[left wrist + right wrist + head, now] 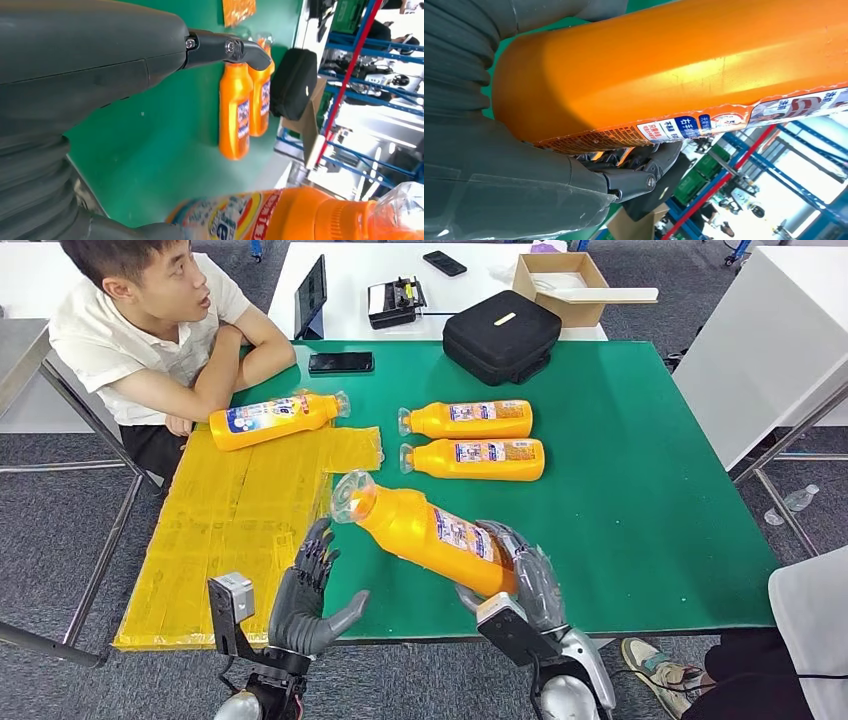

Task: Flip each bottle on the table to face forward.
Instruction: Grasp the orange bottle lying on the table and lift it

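On green table [640, 540]: 4 orange bottles [470, 419] (1 in right hand [525, 585]).

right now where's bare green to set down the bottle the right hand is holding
The widest bare patch of the green mat lies right of the held bottle, toward the table's right edge below the two paired bottles. Another lies right of that pair. It is crowded left, by the yellow sheet and left hand.
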Motion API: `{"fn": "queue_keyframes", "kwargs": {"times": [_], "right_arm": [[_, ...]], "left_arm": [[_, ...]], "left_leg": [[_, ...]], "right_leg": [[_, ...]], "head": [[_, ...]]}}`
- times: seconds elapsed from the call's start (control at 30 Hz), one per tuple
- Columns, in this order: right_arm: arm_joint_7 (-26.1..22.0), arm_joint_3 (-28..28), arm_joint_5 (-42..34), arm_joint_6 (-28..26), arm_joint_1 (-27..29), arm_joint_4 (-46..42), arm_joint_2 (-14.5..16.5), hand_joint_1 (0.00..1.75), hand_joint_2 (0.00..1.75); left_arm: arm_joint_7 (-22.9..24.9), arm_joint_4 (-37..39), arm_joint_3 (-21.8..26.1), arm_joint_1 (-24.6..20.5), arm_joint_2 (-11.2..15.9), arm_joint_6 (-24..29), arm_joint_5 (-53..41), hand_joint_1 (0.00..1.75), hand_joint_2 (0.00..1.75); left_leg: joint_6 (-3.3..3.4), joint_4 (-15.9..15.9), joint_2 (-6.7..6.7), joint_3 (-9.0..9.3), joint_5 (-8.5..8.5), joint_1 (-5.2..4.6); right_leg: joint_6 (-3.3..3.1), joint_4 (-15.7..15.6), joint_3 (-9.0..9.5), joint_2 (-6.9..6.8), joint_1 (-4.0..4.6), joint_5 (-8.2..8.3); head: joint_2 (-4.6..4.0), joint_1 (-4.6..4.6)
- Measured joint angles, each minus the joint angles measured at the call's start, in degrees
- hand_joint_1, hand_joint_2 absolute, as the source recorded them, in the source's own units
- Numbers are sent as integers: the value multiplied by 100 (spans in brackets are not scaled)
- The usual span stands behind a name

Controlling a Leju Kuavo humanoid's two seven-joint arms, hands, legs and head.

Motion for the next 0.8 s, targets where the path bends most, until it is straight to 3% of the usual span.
{"fn": "queue_keyframes", "kwargs": {"times": [0.37, 0.8], "right_arm": [[-65, 80, 276, 9, -495, 796, 167, 175, 175], [18, 413, 1029, -355, -861, 1509, 440, 175, 175]], "left_arm": [[-33, 204, -56, -98, -3, -300, 592, 0, 175], [-110, 536, -67, -376, -21, -23, 699, 0, 175]], "left_leg": [[-1, 0, 0, -1, 1, 0], [-2, 0, 1, -3, 3, 1]], "right_leg": [[0, 1, -3, 0, 0, 0], [0, 3, -6, 0, 1, 0]], "head": [[0, 0], [0, 1]]}}
